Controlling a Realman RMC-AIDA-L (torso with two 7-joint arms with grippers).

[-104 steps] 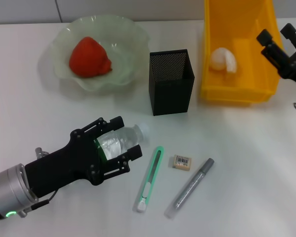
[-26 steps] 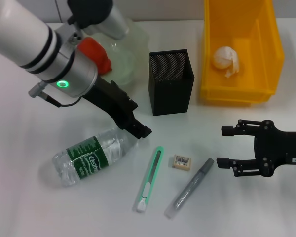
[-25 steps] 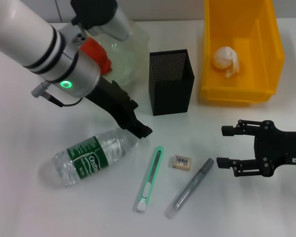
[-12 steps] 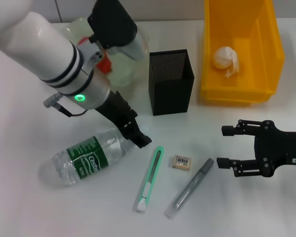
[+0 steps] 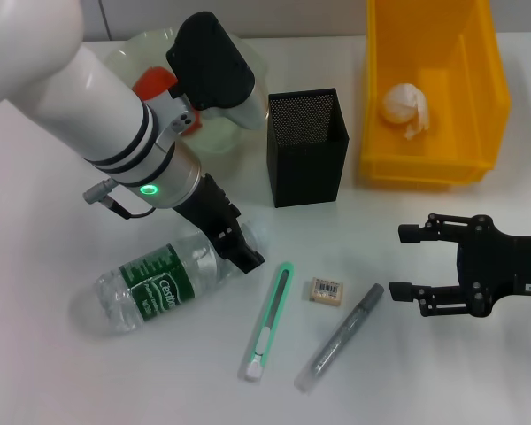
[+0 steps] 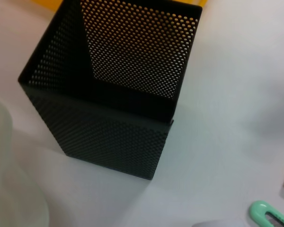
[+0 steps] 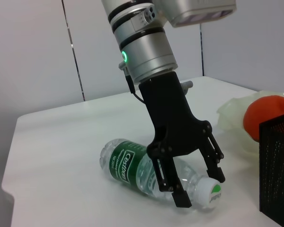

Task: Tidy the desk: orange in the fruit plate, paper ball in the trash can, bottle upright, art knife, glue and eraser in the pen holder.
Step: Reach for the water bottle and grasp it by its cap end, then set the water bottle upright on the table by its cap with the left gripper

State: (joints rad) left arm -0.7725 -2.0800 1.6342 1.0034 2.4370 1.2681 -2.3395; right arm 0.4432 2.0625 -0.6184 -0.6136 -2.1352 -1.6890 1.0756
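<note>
Head view: bottle lies lower left; left gripper, fingers spread, straddles its neck. Best clamp just below the cap, then pivot upright slowly. Right gripper waits spread, lower right

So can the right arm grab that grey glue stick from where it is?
Probably yes. The right gripper is open beside the glue stick, with only bare table between them and nothing on top of it.

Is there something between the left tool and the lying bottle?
Nothing visible. The open left tool is already down over the neck of the clear plastic bottle with the green label, one finger on each side, near its cap.
</note>
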